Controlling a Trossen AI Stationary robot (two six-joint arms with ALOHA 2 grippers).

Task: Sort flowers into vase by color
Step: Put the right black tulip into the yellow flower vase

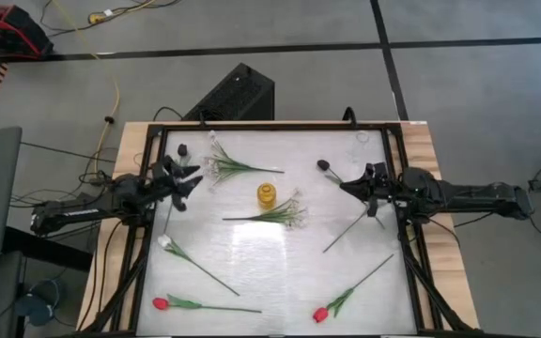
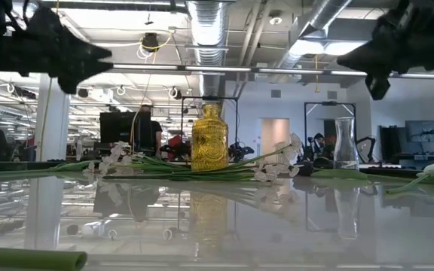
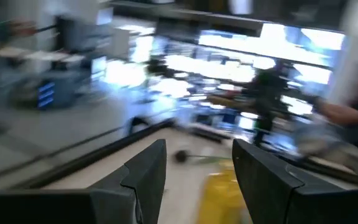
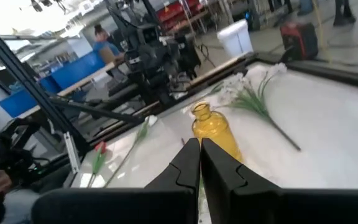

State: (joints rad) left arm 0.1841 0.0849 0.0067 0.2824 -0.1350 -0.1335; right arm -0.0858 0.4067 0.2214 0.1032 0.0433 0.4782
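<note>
A small yellow vase (image 1: pixel 267 194) stands mid-table, seen also in the low view (image 2: pixel 209 138) and right wrist view (image 4: pixel 214 133). Two white blossom sprays lie beside it (image 1: pixel 224 168) (image 1: pixel 287 212). A dark bloom (image 1: pixel 323 165) lies right of the vase, and a bare-looking stem (image 1: pixel 350 231) lies below it. A white bud (image 1: pixel 165 242) and two red buds (image 1: pixel 161 303) (image 1: pixel 320 315) lie toward the near edge. My left gripper (image 1: pixel 188 183) (image 3: pixel 197 168) hangs open above the table's left side. My right gripper (image 1: pixel 347 184) (image 4: pixel 200 146) is shut and raised over the right side, with nothing showing between its fingers.
A clear glass vase (image 2: pixel 343 143) stands toward the far right of the table. A dark frame (image 1: pixel 148 188) borders the table. A black box (image 1: pixel 238 94) sits on the floor beyond the far edge. People and workbenches show in the room behind.
</note>
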